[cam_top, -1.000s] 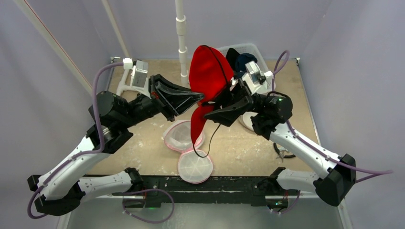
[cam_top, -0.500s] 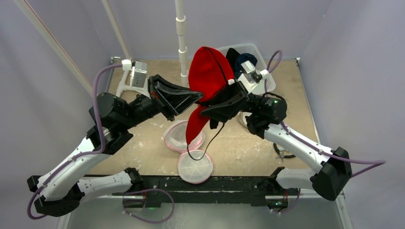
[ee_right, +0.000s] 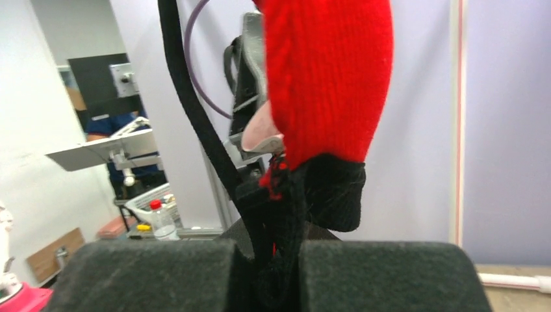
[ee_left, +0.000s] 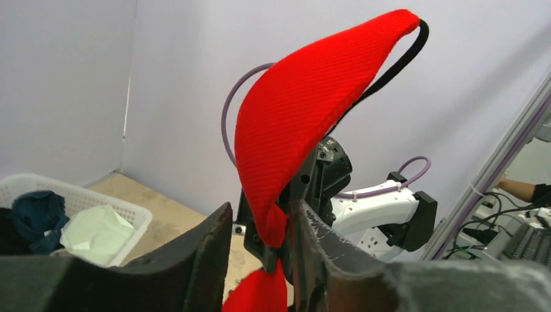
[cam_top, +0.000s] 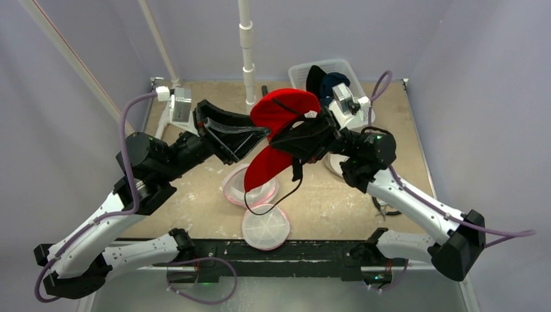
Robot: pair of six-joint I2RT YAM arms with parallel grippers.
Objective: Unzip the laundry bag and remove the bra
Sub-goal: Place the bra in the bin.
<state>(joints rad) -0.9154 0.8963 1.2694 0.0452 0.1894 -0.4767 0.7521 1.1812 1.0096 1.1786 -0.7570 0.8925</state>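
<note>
Our two arms, the left arm (cam_top: 97,224) and the right arm (cam_top: 409,198), have white links between bulky black joints. A lilac cable (cam_top: 122,133) loops along each. Small grey-and-white camera boxes (cam_top: 181,104) sit at our wrists. The left gripper (ee_left: 260,214) has black, wedge-shaped fingers (ee_left: 195,260) with rough edges.

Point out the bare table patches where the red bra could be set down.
Bare: the near-left patch between the left arm and the laundry bag; the patch between bag and right arm; the far-right corner beside the basket. Crowded: the centre, under the bra.
</note>
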